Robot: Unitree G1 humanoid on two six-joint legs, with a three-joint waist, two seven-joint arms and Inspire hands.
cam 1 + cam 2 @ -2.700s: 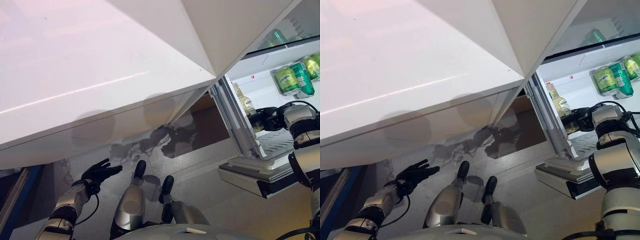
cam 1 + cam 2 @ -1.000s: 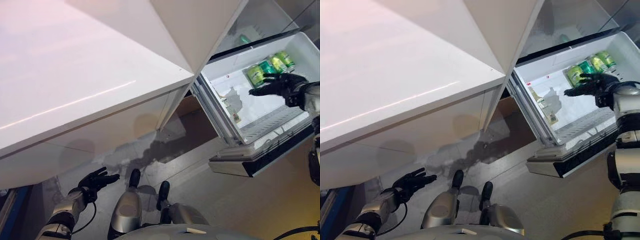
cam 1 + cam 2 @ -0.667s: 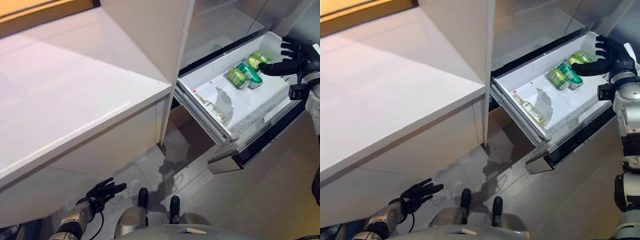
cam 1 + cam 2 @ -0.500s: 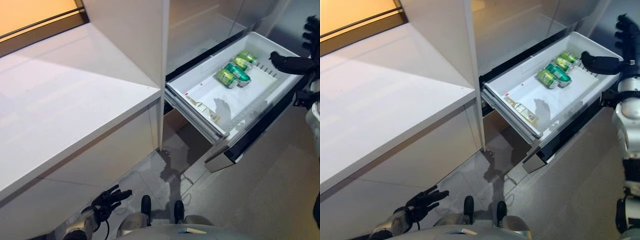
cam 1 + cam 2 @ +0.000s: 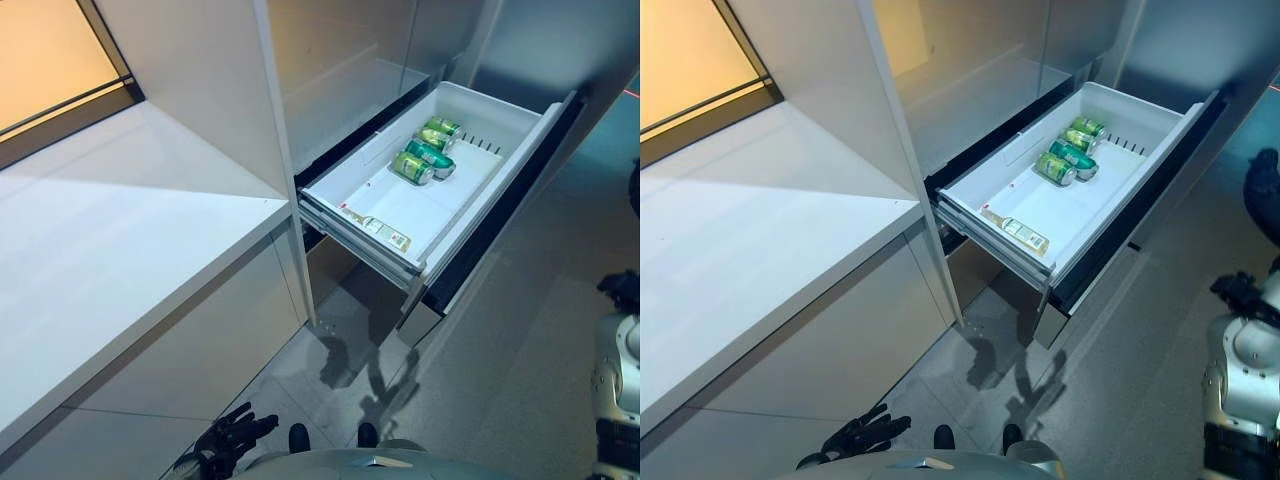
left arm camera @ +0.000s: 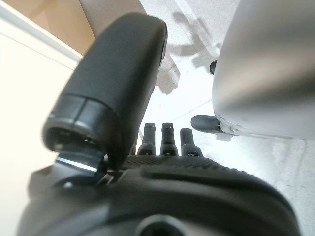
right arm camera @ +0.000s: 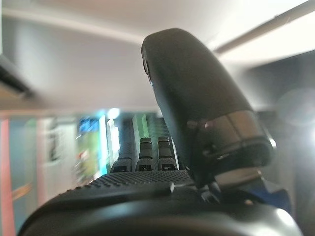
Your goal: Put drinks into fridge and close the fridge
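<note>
The white fridge drawer stands pulled open. Green cans lie together in its far part. A bottle with a pale label lies flat near its other end. My right hand is at the right edge of the eye views, away from the drawer; it is open and empty, with straight fingers in the right wrist view. My left hand hangs low by the floor, open and empty, with straight fingers in the left wrist view.
A white counter runs along the left, with a tall white cabinet panel between it and the drawer. The drawer's dark front panel juts out over the grey floor.
My right hand has let go of the bottle in the drawer and drawn back to the right. The camera has swung, so the whole picture has shifted.
</note>
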